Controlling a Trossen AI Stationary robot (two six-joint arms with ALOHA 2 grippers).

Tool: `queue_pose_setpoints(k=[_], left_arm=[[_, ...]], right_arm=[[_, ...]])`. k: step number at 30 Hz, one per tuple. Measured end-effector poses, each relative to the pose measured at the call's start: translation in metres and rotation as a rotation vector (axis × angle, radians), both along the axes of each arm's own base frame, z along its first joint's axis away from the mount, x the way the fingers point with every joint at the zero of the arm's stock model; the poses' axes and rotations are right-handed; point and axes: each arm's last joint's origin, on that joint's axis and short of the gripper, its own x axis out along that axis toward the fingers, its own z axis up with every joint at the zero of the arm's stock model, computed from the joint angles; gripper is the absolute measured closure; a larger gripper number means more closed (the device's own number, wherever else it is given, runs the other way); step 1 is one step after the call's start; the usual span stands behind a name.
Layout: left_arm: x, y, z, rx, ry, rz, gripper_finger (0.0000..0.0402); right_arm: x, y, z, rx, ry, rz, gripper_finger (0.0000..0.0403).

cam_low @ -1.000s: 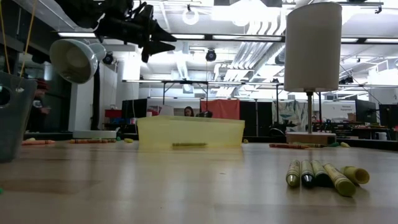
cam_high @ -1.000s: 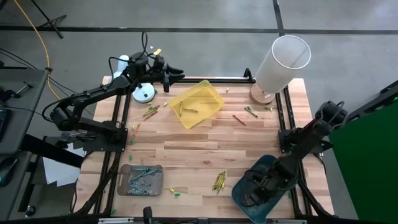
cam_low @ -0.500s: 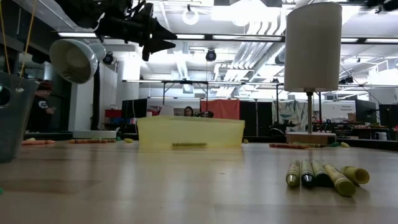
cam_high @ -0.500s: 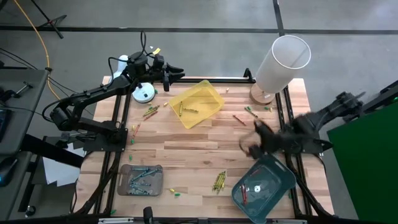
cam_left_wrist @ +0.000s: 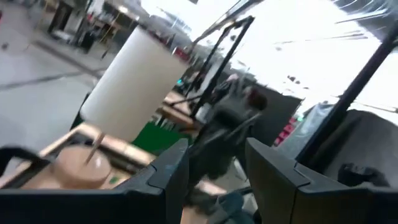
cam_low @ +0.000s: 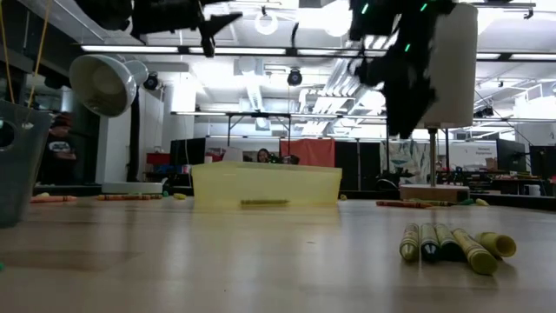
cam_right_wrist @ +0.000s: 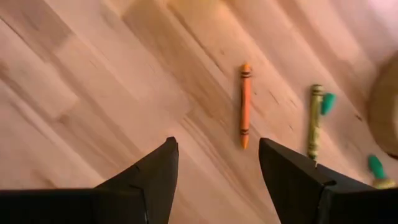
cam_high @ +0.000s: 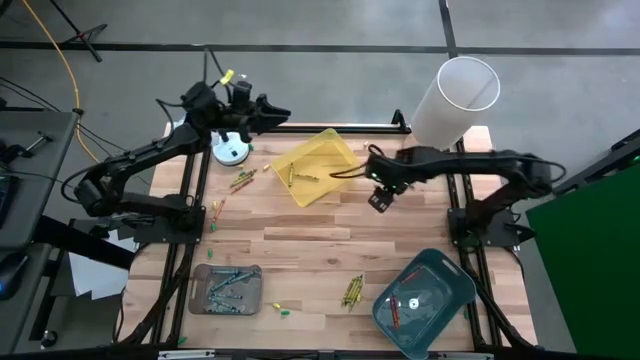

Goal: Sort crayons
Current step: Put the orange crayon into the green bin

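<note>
Crayons lie scattered on the wooden table. An orange one and an olive-green one lie flat just beyond my right gripper. That gripper is open and empty above the table's middle, right of the yellow tray. A row of yellow-olive crayons lies near the front edge and also shows in the low view. A few more lie left of the yellow tray. My left gripper is open and empty, raised over the far left edge.
A grey tray holding blue and green crayons sits near left. A teal tray with a red crayon sits near right. A tall white lamp stands at the far right and a small white lamp head at the far left.
My right gripper has swung from over the teal tray at the near right toward the table's far edge and left. It now hangs over the table's middle, beside the orange crayon. My left gripper has risen a little at the far left. No crayon has moved.
</note>
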Motion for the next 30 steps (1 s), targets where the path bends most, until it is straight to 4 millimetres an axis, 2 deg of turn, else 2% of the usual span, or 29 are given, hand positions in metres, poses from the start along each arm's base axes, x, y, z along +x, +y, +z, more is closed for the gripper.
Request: queue_pose_setpoints(k=[4,8,11,13,17,22,25,30], left_arm=[[-0.007,-0.007,0.012,0.025,-0.049,0.001,0.0254],[-0.014,-0.013,0.02,0.048,-0.076,0.009,0.0254],[-0.017,-0.016,0.024,0.051,-0.09,0.012,0.0254],[-0.02,-0.018,0.027,0.057,-0.098,0.011,0.0254],[-0.022,-0.02,0.029,0.063,-0.111,0.028,0.0254],[-0.021,-0.018,0.028,0.048,-0.113,0.07,0.0254],[-0.021,-0.018,0.028,0.041,-0.109,0.076,0.0254],[-0.021,-0.016,0.028,0.032,-0.118,0.12,0.0254]], right_arm=[[0.014,-0.019,-0.027,0.03,0.076,0.044,0.0187],[0.02,-0.031,-0.046,0.039,0.123,0.07,0.0187],[0.012,-0.036,-0.064,0.087,0.098,0.066,0.0187],[-0.001,-0.038,-0.074,0.113,0.089,0.025,0.0187],[-0.014,-0.041,-0.081,0.094,0.031,-0.022,0.0187],[-0.009,-0.042,-0.082,0.036,0.003,-0.027,0.0187],[-0.008,-0.044,-0.089,-0.012,0.037,-0.04,0.0187],[-0.005,-0.048,-0.106,0.004,0.09,-0.095,0.0187]])
